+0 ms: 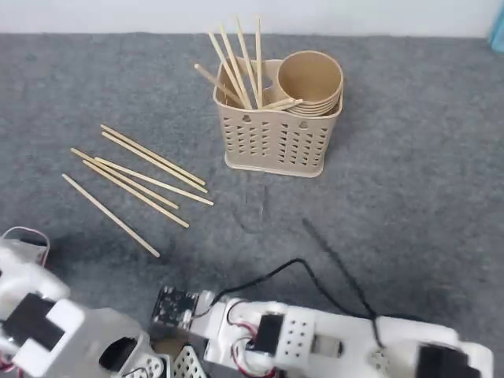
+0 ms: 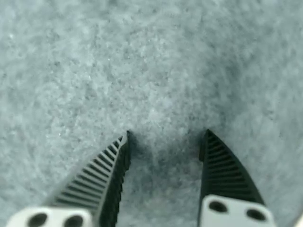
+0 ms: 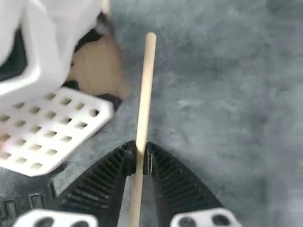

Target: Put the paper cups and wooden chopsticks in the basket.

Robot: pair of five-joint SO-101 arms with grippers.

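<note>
A beige slotted basket [image 1: 276, 142] stands at the far middle of the grey carpet. A stack of paper cups [image 1: 311, 79] sits in its right half. Several wooden chopsticks [image 1: 236, 63] stand upright in its left half. More loose chopsticks [image 1: 150, 177] lie scattered on the carpet to the basket's left. My right gripper [image 3: 139, 146] is shut on one chopstick [image 3: 147, 71], which sticks out past the fingertips over the carpet. My left gripper [image 2: 167, 135] is open just above bare carpet, with nothing between its fingers.
Both white arm bodies [image 1: 315, 339] crowd the near edge, with a black cable [image 1: 315, 276] curling over the carpet in front of them. A white perforated part [image 3: 47, 127] of an arm sits close beside the held chopstick. A pale wall strip borders the far edge.
</note>
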